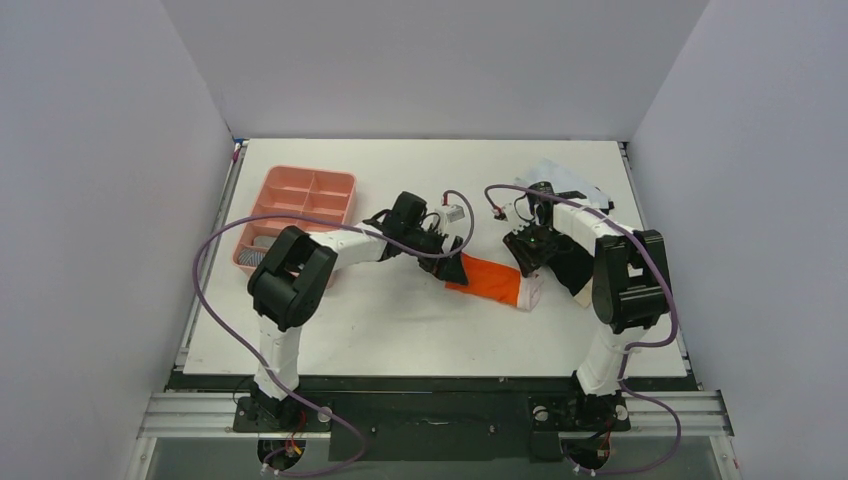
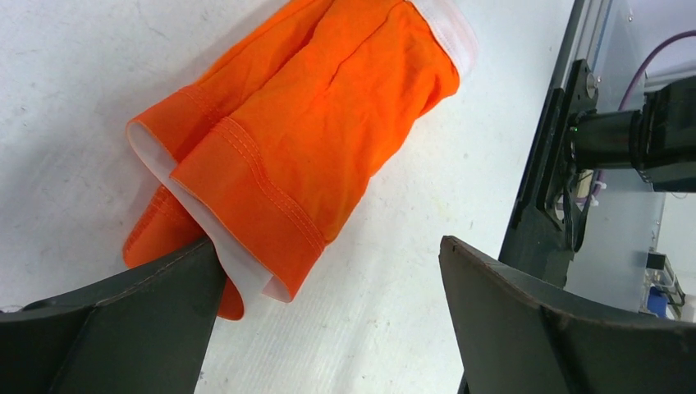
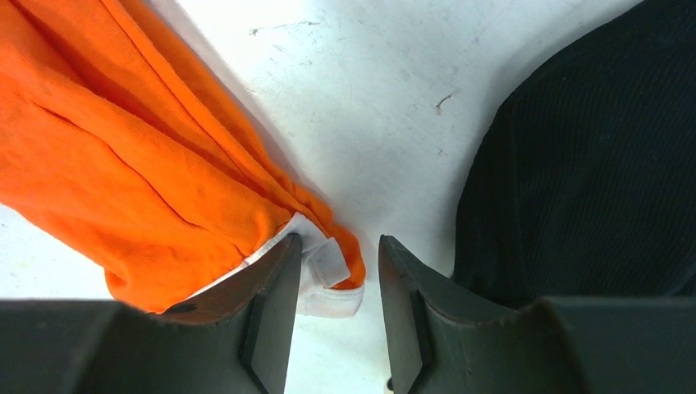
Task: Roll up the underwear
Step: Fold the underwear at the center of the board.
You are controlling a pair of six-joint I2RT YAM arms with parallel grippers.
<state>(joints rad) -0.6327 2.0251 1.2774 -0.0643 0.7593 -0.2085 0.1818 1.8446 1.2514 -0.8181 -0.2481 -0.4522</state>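
ok so the orange underwear is lying folded into a long strip about mid-table, running left to right. Leg hems are at the left end, white waistband at the right end.

The left gripper is down at the hem end with its claw spread wide. One finger touches the edge of the hem, the other finger is out over bare table, so it isn't pinching anything.

The right gripper is at the waistband end, claw only a little apart. A corner of the white band sits in the gap against one finger, while the other finger stands clear of it, so it's not clamped.

The black underwear is bunched just right of the orange one, under the right arm, and the two look slightly apart. A pink tray sits at the far left.
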